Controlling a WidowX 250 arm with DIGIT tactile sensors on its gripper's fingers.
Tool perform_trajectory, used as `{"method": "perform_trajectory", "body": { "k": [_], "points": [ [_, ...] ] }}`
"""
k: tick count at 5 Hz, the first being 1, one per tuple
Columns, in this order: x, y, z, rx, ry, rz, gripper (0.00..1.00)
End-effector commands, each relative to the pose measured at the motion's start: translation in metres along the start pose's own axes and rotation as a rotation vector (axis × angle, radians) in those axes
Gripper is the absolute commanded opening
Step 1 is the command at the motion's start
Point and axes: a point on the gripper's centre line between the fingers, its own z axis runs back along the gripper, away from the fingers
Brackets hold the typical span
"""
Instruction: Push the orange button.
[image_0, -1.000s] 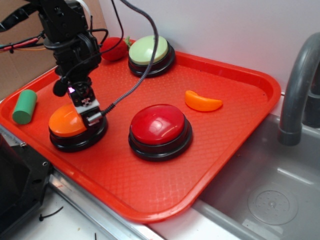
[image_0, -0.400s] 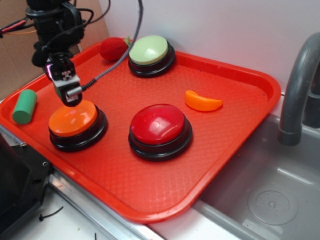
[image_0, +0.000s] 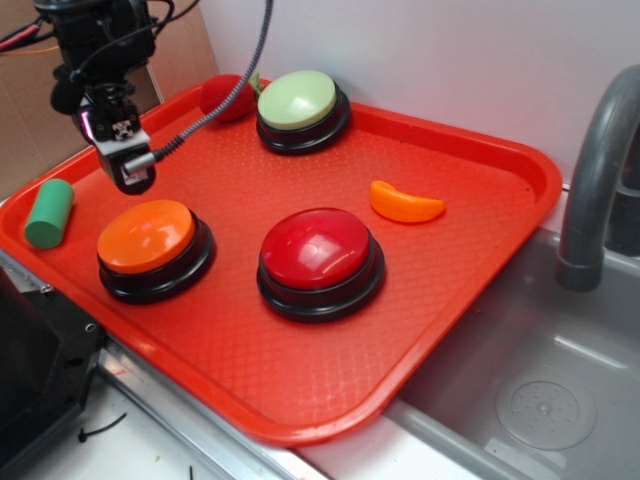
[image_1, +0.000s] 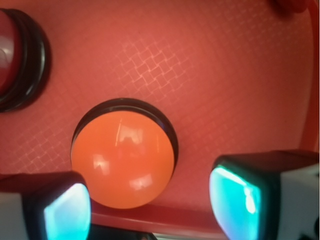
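Fig.: tray scene, all places given w.r.t. the orange button. That button sits at the tray's near-left corner, dome bare, nothing touching it. Gripper hangs just above and behind it, apart from the cap; wrist view shows the fingertips spread either side, jaws open, so likely poised over its target. Beside it to the right, the red button. Farther back, the green button.
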Motion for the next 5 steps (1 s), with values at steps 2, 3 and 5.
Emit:
{"method": "perform_trajectory", "body": {
  "k": [2,3,5],
  "points": [
    [0.006,0.004,0.032,0.033,-0.081,0.031,1.0],
    [0.007,0.004,0.037,0.035,-0.083,0.036,1.0],
    [0.004,0.003,0.054,0.05,-0.105,0.026,1.0]
  ]
}}
